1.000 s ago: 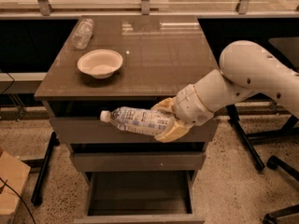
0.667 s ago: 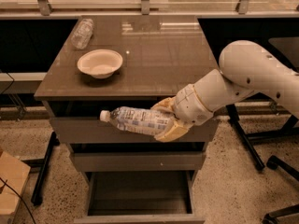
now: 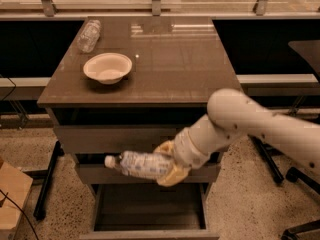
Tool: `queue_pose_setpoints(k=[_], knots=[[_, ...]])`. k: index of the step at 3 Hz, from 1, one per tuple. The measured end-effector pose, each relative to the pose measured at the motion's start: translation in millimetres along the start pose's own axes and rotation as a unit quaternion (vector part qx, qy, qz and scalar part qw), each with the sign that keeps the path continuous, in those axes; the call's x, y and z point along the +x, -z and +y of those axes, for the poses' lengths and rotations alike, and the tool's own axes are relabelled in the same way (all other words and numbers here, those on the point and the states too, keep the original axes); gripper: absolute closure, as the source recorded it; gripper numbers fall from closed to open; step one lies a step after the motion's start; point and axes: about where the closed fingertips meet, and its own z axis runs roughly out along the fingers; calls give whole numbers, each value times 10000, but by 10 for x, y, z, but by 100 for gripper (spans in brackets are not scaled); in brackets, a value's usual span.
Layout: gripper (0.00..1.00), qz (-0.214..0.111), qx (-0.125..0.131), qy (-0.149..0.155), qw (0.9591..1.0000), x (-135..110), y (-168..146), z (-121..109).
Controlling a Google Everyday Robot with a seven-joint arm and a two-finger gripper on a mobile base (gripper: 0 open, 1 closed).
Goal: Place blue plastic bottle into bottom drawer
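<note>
Currently we list the claw [image 3: 164, 163] clamped around the blue plastic bottle [image 3: 139, 164], held level above the open bottom drawer [image 3: 150, 207], and we judge its cap end could catch the drawer's side wall if lowered off-centre.

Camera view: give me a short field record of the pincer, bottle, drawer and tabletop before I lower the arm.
pincer: shut around the bottle's base end, level with the middle drawer front
blue plastic bottle: held lying sideways in the air, white cap toward image left, above the drawer opening
bottom drawer: pulled open, dark inside, bottle not yet in it
table: carries a bowl and a small clear bottle lying near the back left corner
</note>
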Motion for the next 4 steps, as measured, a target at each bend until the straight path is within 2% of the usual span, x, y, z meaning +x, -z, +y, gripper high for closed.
queue_pose_setpoints(k=[1,2,3,4], knots=[[100,-122,-195,-415,9989,413,-594,224],[100,-267,-371,-1042,9935,945,-1179,460],[100,-486,-432,-1558,9856,1421,-1664,555],[100,-572,-551,-1660,9829,1470,-1806,629]])
